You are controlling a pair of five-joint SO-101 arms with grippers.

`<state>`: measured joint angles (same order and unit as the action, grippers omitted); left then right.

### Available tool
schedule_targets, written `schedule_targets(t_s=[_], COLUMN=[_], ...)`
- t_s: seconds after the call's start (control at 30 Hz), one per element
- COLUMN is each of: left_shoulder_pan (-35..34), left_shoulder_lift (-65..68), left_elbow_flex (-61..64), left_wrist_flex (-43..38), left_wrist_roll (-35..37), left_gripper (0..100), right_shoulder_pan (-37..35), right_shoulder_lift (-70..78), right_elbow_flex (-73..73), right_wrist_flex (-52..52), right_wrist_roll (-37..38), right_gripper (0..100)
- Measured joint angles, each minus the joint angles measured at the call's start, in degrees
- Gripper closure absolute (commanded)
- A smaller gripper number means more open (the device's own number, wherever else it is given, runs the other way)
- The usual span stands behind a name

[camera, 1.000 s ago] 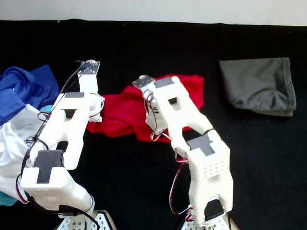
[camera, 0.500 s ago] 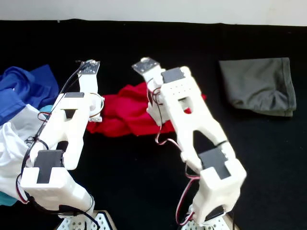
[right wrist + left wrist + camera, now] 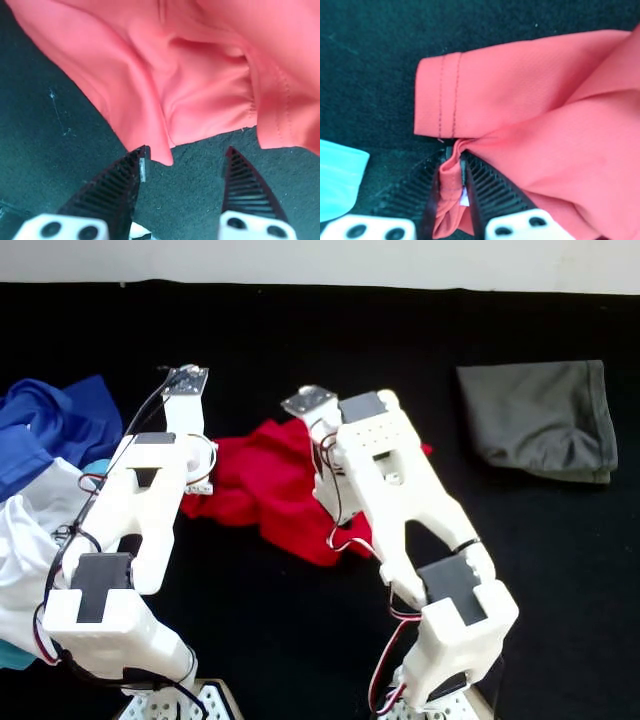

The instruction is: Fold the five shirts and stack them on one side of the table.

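Note:
A crumpled red shirt (image 3: 265,480) lies in the middle of the black table. My left gripper (image 3: 454,150) is shut on a bunched fold of the red shirt (image 3: 530,115) beside a stitched sleeve hem; in the high view that arm stands at the shirt's left end (image 3: 200,472). My right gripper (image 3: 185,157) is open just above the cloth, its fingertips at the edge of the red shirt (image 3: 200,85), nothing between them. A folded grey shirt (image 3: 545,420) lies at the far right. Blue (image 3: 50,425) and white (image 3: 25,540) shirts are heaped at the left edge.
A light teal cloth (image 3: 337,180) lies on the table close to my left gripper. The table's black cloth (image 3: 250,620) is bare in front between the two arm bases, and along the back below the white wall.
My right arm swung out and back over the red shirt, which was dragged and re-bunched; its lower edge now reaches nearer the front. The left arm stayed still.

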<state>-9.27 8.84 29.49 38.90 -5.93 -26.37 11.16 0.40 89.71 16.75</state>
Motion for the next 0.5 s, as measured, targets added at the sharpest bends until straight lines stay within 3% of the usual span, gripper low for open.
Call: schedule_targets(t_s=[0.27,0.5], left_shoulder_pan=[0.0,0.0], left_shoulder_lift=[0.0,0.0], left_elbow_flex=[0.0,0.0], left_wrist_flex=[0.0,0.0], left_wrist_roll=[0.0,0.0], left_gripper=[99,99], right_shoulder_pan=[-0.09,5.1], right_shoulder_lift=[-3.16,6.15], right_elbow_flex=[3.43,8.7], right_wrist_flex=[-0.26,-15.82], right_wrist_roll=[1.05,3.96], right_gripper=[77.1,92.0])
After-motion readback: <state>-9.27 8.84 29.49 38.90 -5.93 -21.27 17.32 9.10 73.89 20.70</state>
